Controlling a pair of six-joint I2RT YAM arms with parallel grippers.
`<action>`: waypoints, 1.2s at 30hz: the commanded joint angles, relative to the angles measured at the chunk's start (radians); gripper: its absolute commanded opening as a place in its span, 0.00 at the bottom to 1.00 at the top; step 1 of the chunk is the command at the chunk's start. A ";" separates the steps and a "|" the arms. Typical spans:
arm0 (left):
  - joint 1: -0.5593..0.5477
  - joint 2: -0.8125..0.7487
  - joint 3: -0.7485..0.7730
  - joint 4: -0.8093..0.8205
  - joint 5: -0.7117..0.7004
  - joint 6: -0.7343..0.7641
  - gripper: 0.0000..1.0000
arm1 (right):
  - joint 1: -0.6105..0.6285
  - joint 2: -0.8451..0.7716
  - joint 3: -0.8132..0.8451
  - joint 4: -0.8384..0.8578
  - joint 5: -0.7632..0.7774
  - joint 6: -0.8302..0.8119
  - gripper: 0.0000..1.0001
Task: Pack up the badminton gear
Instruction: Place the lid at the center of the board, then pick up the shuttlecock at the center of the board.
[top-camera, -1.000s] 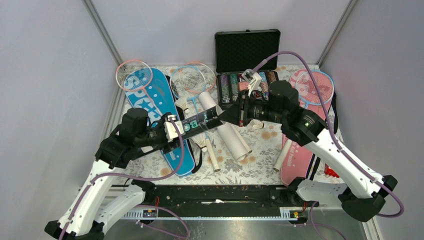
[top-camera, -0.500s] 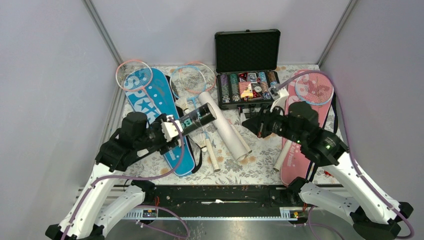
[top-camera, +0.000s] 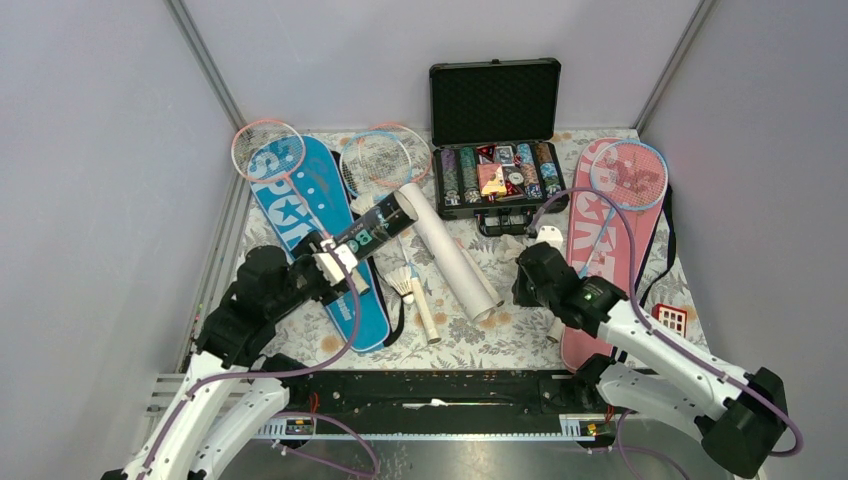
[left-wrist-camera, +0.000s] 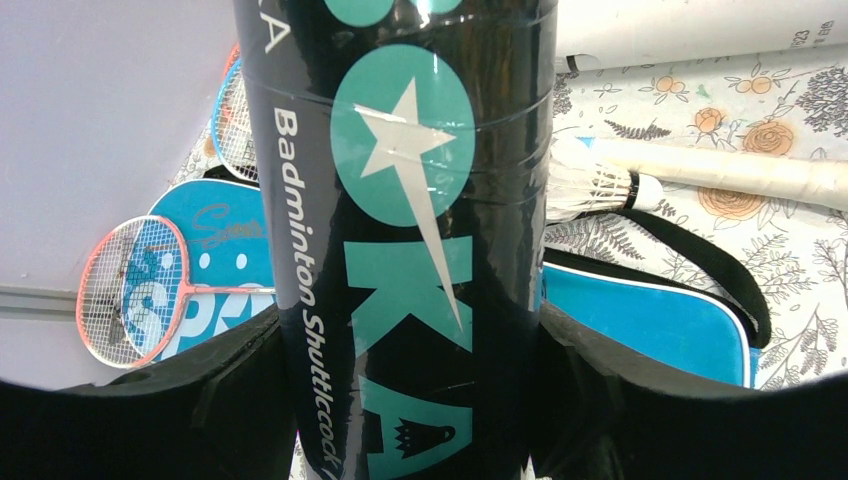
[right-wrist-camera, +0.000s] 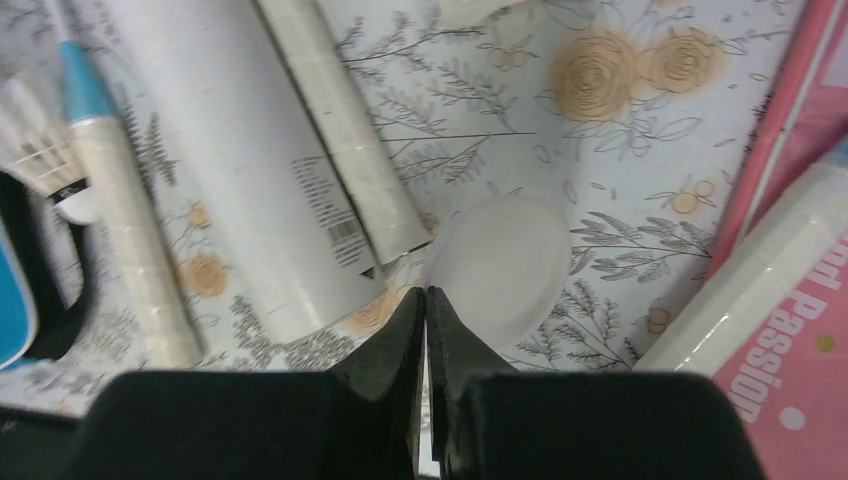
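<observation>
The left gripper (top-camera: 338, 262) clamps the dark tube (top-camera: 380, 225), raised aslant over the blue cover (top-camera: 300, 200); the right gripper (right-wrist-camera: 425, 320), jaws pressed together on its thin translucent lid, hangs beside the white tube (right-wrist-camera: 235, 170)

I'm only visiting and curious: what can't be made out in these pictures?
Left wrist view: the dark shuttlecock tube runs off the top and bottom edges, ends unseen.
Top view: the right arm covers the right fingers.
Top view: the red block is too small to read.
Right wrist view: the shuttlecock is blurred and cut by the left edge.
</observation>
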 joint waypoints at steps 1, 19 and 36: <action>0.004 -0.030 -0.033 0.159 -0.033 -0.010 0.27 | -0.003 0.039 -0.016 0.072 0.168 0.073 0.09; 0.004 -0.042 0.101 0.042 0.088 -0.055 0.28 | -0.066 0.481 0.289 0.168 0.374 -0.077 0.62; 0.004 -0.068 0.105 -0.010 0.069 -0.041 0.28 | -0.105 0.857 0.538 0.103 0.474 -0.206 0.52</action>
